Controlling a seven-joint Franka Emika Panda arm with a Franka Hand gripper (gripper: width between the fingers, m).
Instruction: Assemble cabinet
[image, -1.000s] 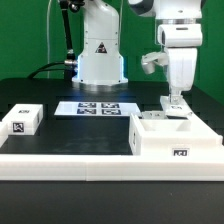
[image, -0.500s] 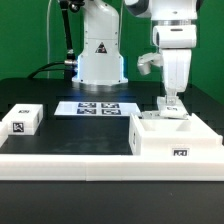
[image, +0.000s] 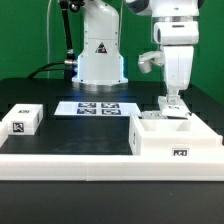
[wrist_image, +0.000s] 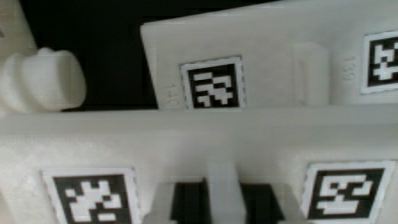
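In the exterior view my gripper (image: 172, 99) points straight down over the back edge of the white open cabinet box (image: 176, 142) at the exterior view's right. Its fingers are closed on a thin white tagged panel (image: 172, 108) held about flat at the box's rear. In the wrist view the dark fingers (wrist_image: 185, 200) stand either side of a narrow white strip of that panel (wrist_image: 196, 150), with a tag on each side, and the gripper (wrist_image: 221, 200) is shut on it. Beyond lie another white tagged panel (wrist_image: 267, 50) and a white round knob (wrist_image: 36, 80).
A small white tagged block (image: 22, 121) sits at the exterior view's left. The marker board (image: 98, 107) lies in front of the arm's base (image: 100, 60). A long white ledge (image: 60, 160) runs across the table.
My gripper has shifted slightly toward the exterior view's left, staying low over the box's back edge. The block at the left has not moved.
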